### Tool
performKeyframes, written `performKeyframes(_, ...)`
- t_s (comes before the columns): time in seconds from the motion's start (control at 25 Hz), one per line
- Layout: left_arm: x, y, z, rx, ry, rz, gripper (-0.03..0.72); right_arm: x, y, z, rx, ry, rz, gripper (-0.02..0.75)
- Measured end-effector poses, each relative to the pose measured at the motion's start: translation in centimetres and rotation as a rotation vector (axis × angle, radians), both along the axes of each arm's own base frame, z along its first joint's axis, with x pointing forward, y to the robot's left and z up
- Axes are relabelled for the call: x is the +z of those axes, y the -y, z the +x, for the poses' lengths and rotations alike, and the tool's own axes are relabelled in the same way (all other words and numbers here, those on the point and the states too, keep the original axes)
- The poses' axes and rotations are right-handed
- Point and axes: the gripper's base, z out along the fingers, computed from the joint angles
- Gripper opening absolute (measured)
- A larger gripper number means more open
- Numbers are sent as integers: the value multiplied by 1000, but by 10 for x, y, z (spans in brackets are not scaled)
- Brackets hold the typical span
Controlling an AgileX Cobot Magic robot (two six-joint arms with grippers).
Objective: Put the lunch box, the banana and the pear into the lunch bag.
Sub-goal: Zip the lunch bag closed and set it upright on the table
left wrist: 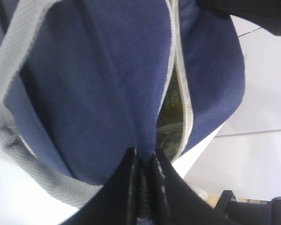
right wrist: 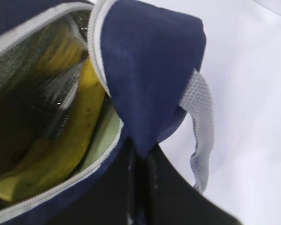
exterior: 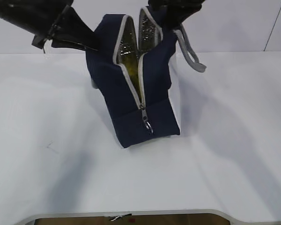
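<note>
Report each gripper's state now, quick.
Left gripper: shut on the lunch bag fabric.
Right gripper: shut on the lunch bag's flap by the opening.

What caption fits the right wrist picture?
Right gripper pinching the open lunch bag, banana inside.

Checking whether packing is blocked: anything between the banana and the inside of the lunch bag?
No. The banana already lies inside the lunch bag, against the foil lining, next to a pale green edge that may be the lunch box lid. The zipper is open. The left gripper and right gripper pinch the bag's fabric.
</note>
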Motion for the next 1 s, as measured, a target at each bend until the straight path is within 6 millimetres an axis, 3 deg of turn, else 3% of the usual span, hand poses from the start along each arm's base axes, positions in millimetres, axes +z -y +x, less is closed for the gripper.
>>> performKeyframes(0.16,-1,14,-1,8,28,3,20,-12,10,1,-21,-36,-51,18)
performKeyframes(0.44,-8,37,-3,-18,65,13,20,-12,13,2,-51,-27,-62,22)
performKeyframes(0.64,-7,39,-3,-12,76,15,37,-12,12,3,-60,-23,-55,152)
performKeyframes(0.76,-7,39,-2,-5,83,16,137,-12,12,3,-67,-20,-51,307)
performKeyframes(0.84,-7,39,-2,-1,84,14,253,-11,13,3,-81,-19,-42,406)
performKeyframes(1.0,-7,39,-2,-1,84,13,409,-5,14,0,-95,-10,-28,485)
